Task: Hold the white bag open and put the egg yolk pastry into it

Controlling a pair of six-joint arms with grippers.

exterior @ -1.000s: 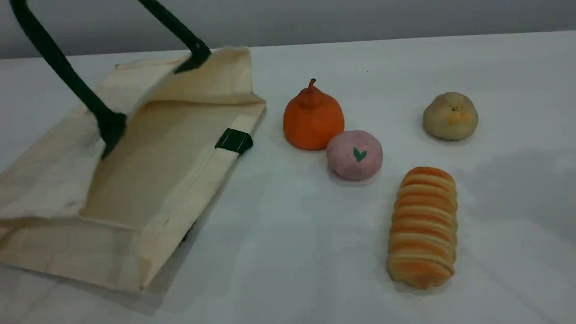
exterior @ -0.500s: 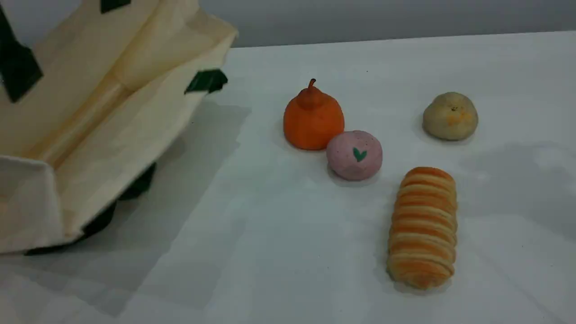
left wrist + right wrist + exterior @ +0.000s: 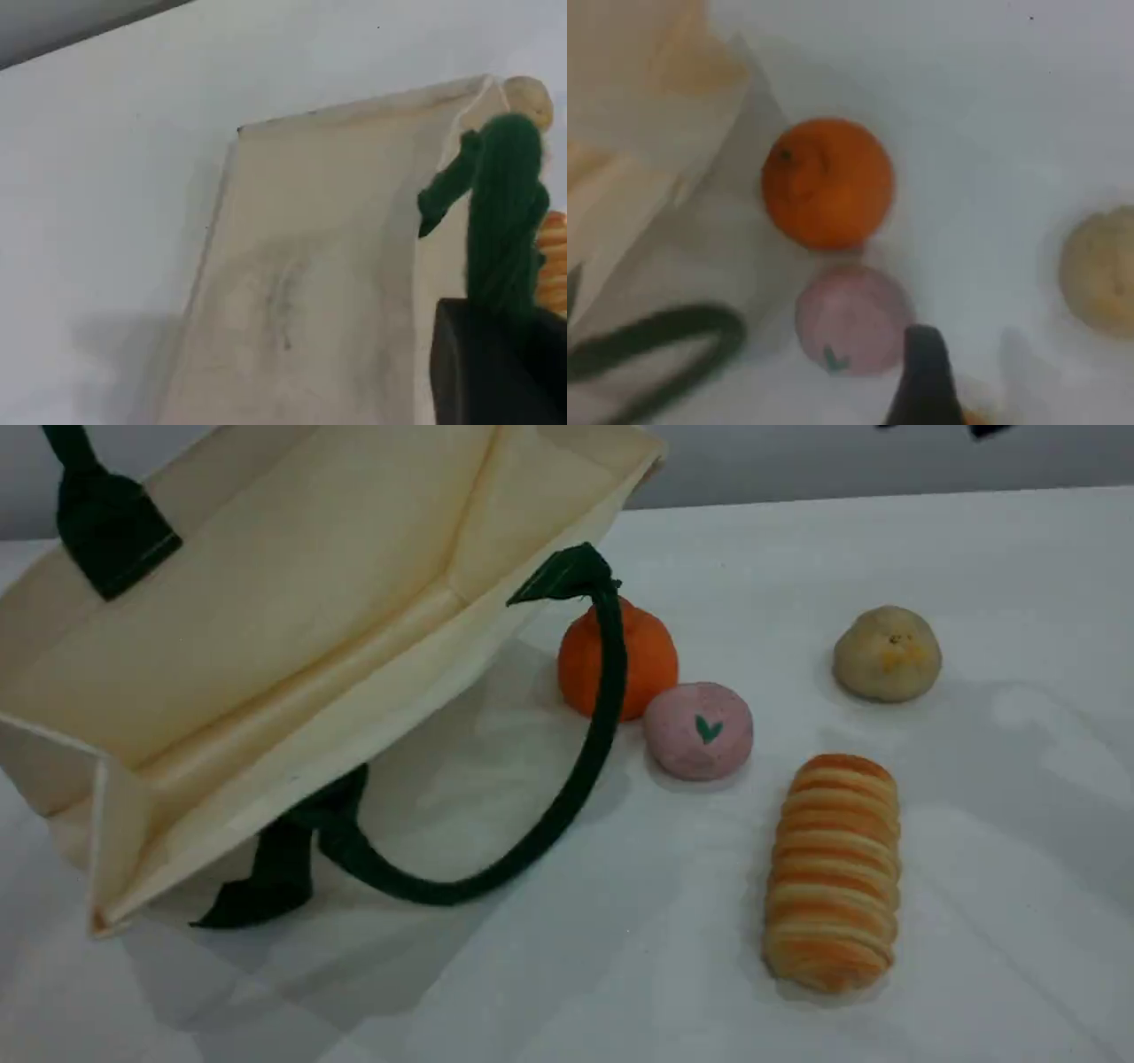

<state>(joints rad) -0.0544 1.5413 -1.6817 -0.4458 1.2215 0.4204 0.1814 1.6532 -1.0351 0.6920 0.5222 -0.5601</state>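
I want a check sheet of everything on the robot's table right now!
Surface: white table, shadowed.
Job's things: cream-white canvas tote bag lifted, mouth open; one dark green rope handle hangs loose. Beige egg yolk pastry lies on the table, far right.
Clutter: orange pumpkin-shaped piece, pink ball with green leaf, striped orange bread roll.
Grippers: left gripper shut on the other green rope handle; right gripper empty above the pink ball.
Cables: nothing seen.
Surroundings: grey wall.
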